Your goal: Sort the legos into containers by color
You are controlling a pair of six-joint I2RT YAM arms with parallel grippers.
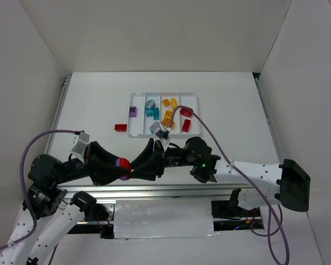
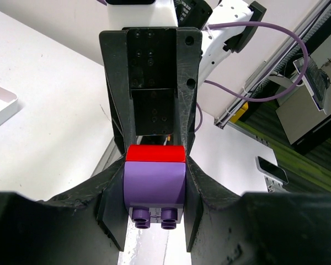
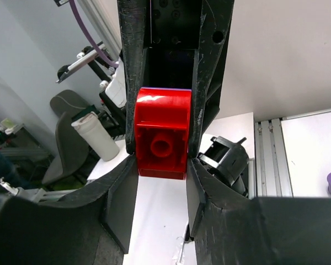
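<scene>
A purple lego (image 2: 154, 185) with a red lego (image 2: 154, 153) joined to it hangs between both grippers over the table's near edge (image 1: 123, 168). My left gripper (image 2: 154, 185) is shut on the purple one. My right gripper (image 3: 161, 152) faces it, shut on the red lego (image 3: 161, 135). The white tray (image 1: 137, 132) stands mid-table. Its compartments hold a purple lego (image 1: 133, 111), teal ones (image 1: 151, 112) with a round one (image 1: 150, 103), orange ones (image 1: 167, 116) and red ones (image 1: 186, 125). One red lego (image 1: 120, 127) lies on the table left of the tray.
The right arm's purple cable (image 1: 209, 135) arcs over the tray's right end. White walls close in the table on three sides. A metal rail (image 1: 165, 192) runs along the near edge by the arm bases.
</scene>
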